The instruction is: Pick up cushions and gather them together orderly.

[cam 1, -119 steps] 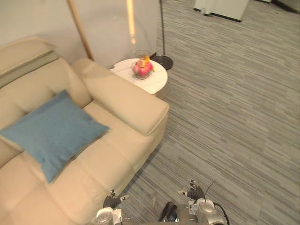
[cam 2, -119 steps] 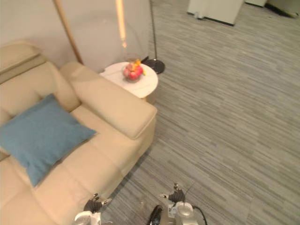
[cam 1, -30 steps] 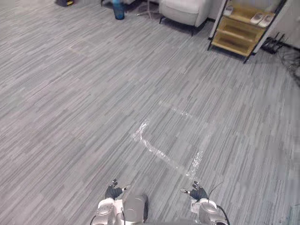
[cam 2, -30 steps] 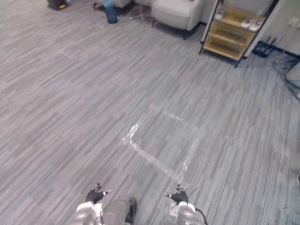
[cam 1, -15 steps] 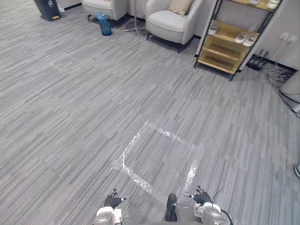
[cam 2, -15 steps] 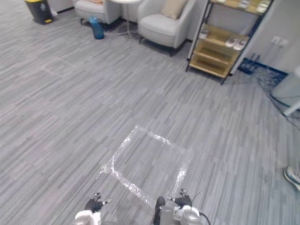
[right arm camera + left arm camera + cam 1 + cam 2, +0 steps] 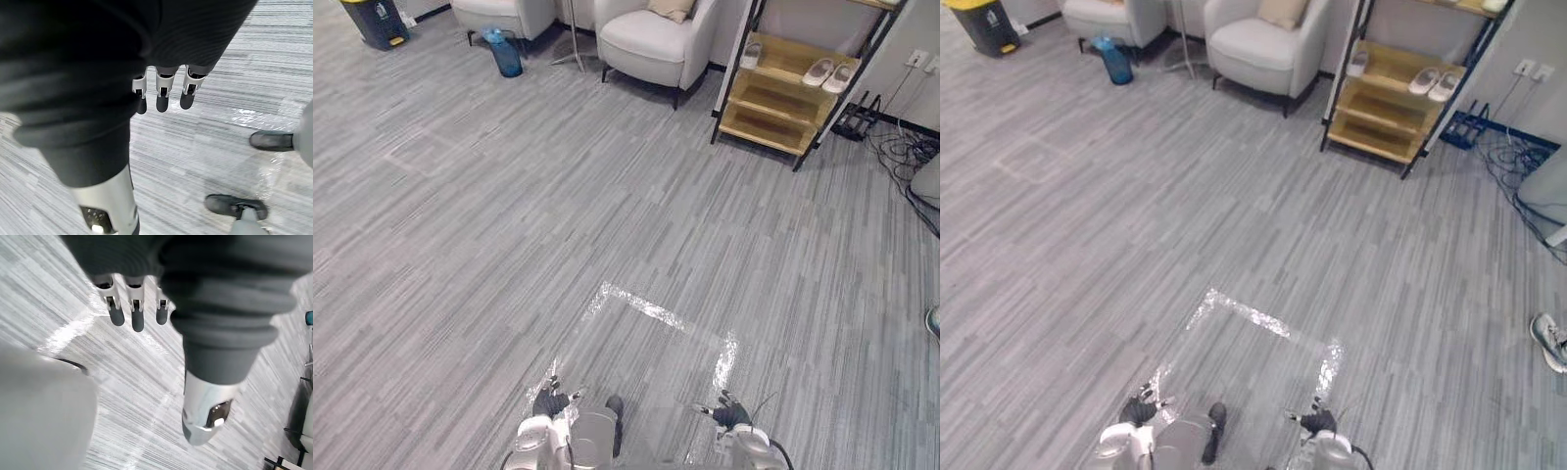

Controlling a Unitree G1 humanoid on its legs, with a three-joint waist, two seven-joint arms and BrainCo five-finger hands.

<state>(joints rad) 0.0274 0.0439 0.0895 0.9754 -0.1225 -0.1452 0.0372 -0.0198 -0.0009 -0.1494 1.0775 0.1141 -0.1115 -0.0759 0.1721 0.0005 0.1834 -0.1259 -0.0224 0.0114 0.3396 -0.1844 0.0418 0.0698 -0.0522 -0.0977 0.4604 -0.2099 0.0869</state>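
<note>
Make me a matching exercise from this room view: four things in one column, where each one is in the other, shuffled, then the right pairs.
1. tan cushion
2. pale slippers
3. blue bin
4. tape square

A. on the wooden shelf
B. flat on the floor, nearest the robot
C. on the pale armchair
D. standing on the floor, far side of the room

Pairs: 1-C, 2-A, 3-D, 4-B

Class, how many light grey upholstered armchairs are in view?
2. One light grey armchair, holding a tan cushion, stands beside the wooden shelf unit; the other armchair, cropped, further left. More may be hidden.
</note>
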